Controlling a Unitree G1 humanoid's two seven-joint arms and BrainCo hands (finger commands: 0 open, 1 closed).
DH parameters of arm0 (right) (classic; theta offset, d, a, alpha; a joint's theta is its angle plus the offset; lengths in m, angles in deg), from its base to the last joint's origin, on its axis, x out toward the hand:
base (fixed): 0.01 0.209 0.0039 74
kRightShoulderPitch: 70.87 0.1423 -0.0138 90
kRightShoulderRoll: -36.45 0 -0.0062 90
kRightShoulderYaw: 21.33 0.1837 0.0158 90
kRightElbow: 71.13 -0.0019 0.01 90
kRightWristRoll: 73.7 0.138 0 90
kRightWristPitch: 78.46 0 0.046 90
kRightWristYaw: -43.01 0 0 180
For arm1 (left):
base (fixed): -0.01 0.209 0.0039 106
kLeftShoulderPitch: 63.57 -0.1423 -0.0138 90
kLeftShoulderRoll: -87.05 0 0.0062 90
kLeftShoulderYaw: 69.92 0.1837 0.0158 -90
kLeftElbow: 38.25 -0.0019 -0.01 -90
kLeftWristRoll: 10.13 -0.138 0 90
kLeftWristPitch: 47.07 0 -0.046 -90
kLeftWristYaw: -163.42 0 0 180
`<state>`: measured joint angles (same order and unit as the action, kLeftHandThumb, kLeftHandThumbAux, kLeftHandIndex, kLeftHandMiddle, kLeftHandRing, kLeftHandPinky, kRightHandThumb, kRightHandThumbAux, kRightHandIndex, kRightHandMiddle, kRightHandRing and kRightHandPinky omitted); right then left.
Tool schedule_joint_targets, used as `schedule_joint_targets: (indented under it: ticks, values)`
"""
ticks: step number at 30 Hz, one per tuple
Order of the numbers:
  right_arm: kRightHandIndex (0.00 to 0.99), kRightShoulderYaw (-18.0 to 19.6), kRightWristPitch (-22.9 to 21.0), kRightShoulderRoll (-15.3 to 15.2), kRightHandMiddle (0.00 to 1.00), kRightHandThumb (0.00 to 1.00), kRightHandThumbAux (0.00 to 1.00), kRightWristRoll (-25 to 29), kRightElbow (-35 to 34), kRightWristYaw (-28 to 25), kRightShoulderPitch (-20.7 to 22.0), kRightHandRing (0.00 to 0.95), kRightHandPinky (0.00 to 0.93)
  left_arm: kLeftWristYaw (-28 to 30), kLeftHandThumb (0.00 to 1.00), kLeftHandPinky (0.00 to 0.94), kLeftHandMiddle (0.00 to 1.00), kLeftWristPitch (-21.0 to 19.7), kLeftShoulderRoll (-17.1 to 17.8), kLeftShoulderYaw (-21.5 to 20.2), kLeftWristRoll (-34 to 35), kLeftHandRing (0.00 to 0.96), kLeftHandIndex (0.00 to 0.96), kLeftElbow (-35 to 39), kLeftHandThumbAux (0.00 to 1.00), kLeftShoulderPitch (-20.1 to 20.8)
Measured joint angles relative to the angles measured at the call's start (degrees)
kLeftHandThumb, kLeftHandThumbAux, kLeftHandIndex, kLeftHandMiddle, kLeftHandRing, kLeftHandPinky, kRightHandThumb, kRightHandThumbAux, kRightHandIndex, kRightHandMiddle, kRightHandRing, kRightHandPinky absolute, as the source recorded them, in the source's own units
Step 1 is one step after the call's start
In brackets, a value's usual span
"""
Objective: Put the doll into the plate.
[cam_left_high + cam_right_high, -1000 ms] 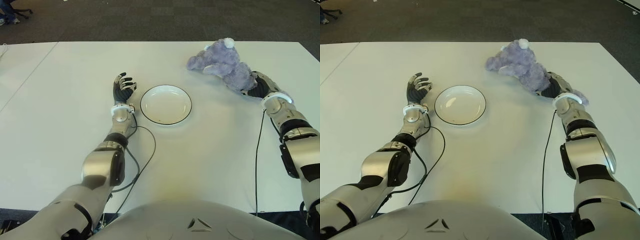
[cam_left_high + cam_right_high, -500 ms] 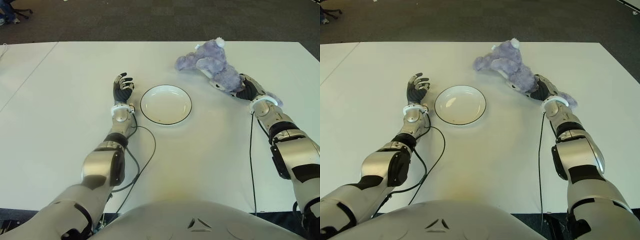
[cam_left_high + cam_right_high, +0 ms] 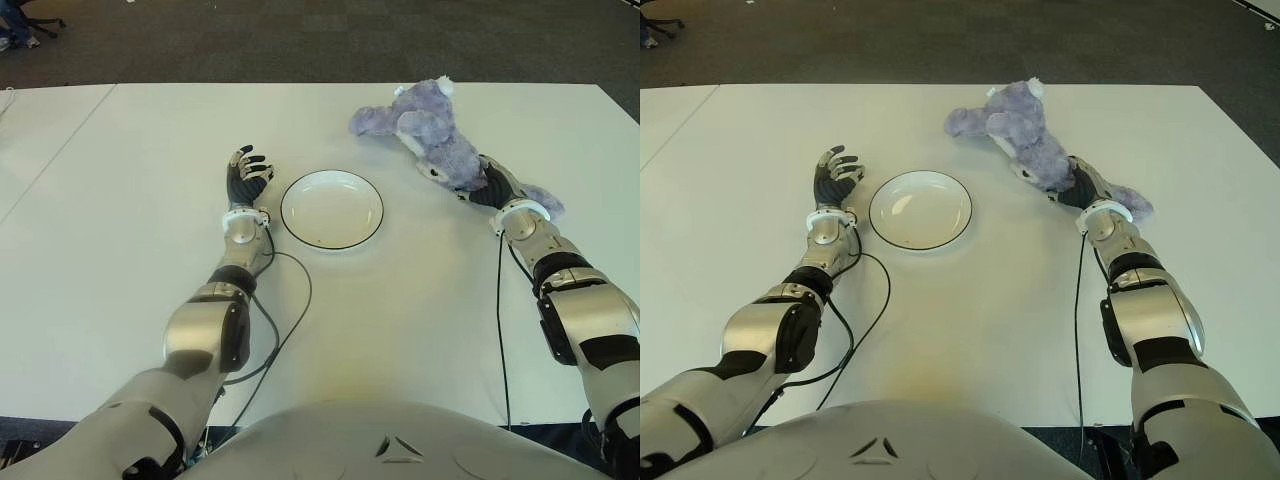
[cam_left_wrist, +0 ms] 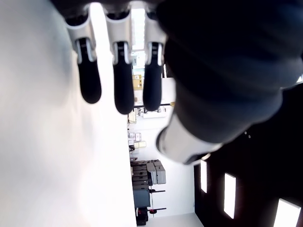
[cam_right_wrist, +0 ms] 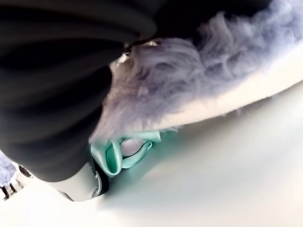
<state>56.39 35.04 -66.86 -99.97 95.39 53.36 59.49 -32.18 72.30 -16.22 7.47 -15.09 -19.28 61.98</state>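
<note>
The doll (image 3: pixel 432 135) hides the right hand's (image 3: pixel 490 185) fingers.

Silver-shelled arms, black joints; dark-fingered left hand (image 3: pixel 246 178), trailing black cables

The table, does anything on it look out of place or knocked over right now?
Nothing is spilled or damaged. The purple doll lies sprawled on its side on the white table, the right hand open against it, off to the right of the empty plate. The left hand shows open beside the plate's left edge.
</note>
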Motion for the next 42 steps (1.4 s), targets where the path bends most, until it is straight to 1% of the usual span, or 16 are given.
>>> schedule_joint_targets:
  ticks: [2, 3, 4, 5, 6, 7, 10, 11, 12, 19, 24, 27, 29, 32, 38, 42]
  values:
    - [0.179, 0.3, -0.4, 0.1, 0.055, 0.301, 0.767, 0.2, 0.0, 0.0, 0.0, 0.018, 0.018, 0.0, 0.388, 0.364, 0.352, 0.0, 0.0, 0.0, 0.0, 0.367, 0.207, 0.0, 0.924, 0.0]
    - [0.193, 0.4, -0.6, 0.2, 0.158, 0.297, 0.773, 0.3, 0.0, 0.0, 0.0, 0.172, 0.214, 0.0, 0.365, 0.382, 0.351, 0.0, 0.0, 0.1, -0.1, 0.368, 0.209, 0.0, 0.919, 0.0]
    - [0.196, 0.8, -0.8, 0.3, 0.184, 0.296, 0.775, 0.8, 0.0, -0.2, 0.0, 0.211, 0.265, 0.0, 0.358, 0.386, 0.351, 0.0, 0.0, 0.1, -0.1, 0.368, 0.209, 0.0, 0.919, 0.0]
    - [0.3, 1.2, -0.8, 0.4, 0.314, 0.485, 0.755, 1.1, 0.0, -0.5, 0.0, 0.353, 0.393, -0.1, 0.34, 0.399, 0.35, 0.0, 0.0, 0.1, -0.1, 0.372, 0.209, 0.0, 0.914, 0.0]
    - [0.385, 1.9, -0.9, 0.6, 0.442, 0.636, 0.736, 1.8, 0.0, -1.0, 0.0, 0.486, 0.529, -0.1, 0.32, 0.406, 0.349, 0.0, 0.0, 0.1, -0.2, 0.375, 0.209, 0.0, 0.906, 0.0]
    - [0.407, 2.6, -1.1, 0.8, 0.474, 0.673, 0.731, 2.5, -0.1, -1.4, 0.0, 0.519, 0.564, -0.2, 0.311, 0.407, 0.349, 0.0, 0.0, 0.2, -0.2, 0.376, 0.21, 0.0, 0.905, 0.0]
    - [0.426, 4.6, -1.7, 1.2, 0.648, 0.693, 0.721, 4.4, -0.2, -2.4, 0.0, 0.68, 0.717, -0.3, 0.292, 0.399, 0.347, 0.0, 0.0, 0.2, -0.2, 0.374, 0.208, 0.0, 0.889, 0.0]
    - [0.427, 4.9, -1.8, 1.3, 0.659, 0.694, 0.721, 4.7, -0.3, -2.4, 0.0, 0.689, 0.725, -0.3, 0.291, 0.399, 0.347, 0.0, 0.0, 0.2, -0.2, 0.374, 0.208, 0.0, 0.888, 0.0]
    - [0.431, 5.2, -1.9, 1.3, 0.712, 0.696, 0.72, 5.0, -0.3, -2.4, 0.0, 0.73, 0.741, -0.3, 0.297, 0.396, 0.348, 0.0, 0.0, 0.2, -0.2, 0.371, 0.21, 0.0, 0.893, 0.0]
    - [0.437, 6.0, -1.9, 1.3, 0.799, 0.698, 0.72, 5.3, -0.7, -1.6, 0.0, 0.813, 0.81, -0.3, 0.306, 0.382, 0.337, -0.3, 0.0, 0.0, -0.1, 0.364, 0.204, 0.0, 0.9, 0.0]
    - [0.439, 6.5, -1.9, 1.1, 0.818, 0.701, 0.718, 5.3, -0.7, -0.9, 0.0, 0.831, 0.82, -0.3, 0.301, 0.396, 0.336, -0.3, 0.0, 0.0, -0.1, 0.365, 0.204, 0.0, 0.903, 0.1]
    - [0.44, 6.9, -1.9, 1.0, 0.826, 0.703, 0.718, 5.7, -0.7, -0.6, 0.0, 0.839, 0.826, -0.3, 0.343, 0.383, 0.339, -0.3, -0.1, -0.1, 0.0, 0.362, 0.213, 0.0, 0.918, 0.1]
    - [0.44, 7.3, -1.9, 1.0, 0.827, 0.703, 0.718, 6.0, -0.7, -0.4, 0.0, 0.84, 0.827, -0.3, 0.352, 0.383, 0.34, -0.3, -0.2, -0.1, 0.0, 0.361, 0.215, 0.0, 0.92, 0.1]
    - [0.44, 7.8, -1.7, 0.9, 0.83, 0.702, 0.718, 6.2, -0.7, -0.1, -0.2, 0.843, 0.819, -0.3, 0.369, 0.4, 0.343, -0.3, -0.3, -0.2, 0.0, 0.369, 0.22, 0.0, 0.921, 0.1]
    - [0.44, 9.4, 0.4, 0.6, 0.827, 0.7, 0.719, 7.3, -0.8, 0.2, -1.3, 0.838, 0.785, -0.2, 0.335, 0.38, 0.335, -0.3, -0.6, -0.3, 0.2, 0.363, 0.206, 0.0, 0.913, 0.3]
    - [0.439, 10.4, 1.5, 0.4, 0.829, 0.698, 0.72, 7.7, -0.9, 0.4, -1.7, 0.837, 0.802, -0.2, 0.316, 0.385, 0.329, -0.3, -0.8, -0.4, 0.4, 0.359, 0.203, 0.0, 0.914, 0.3]
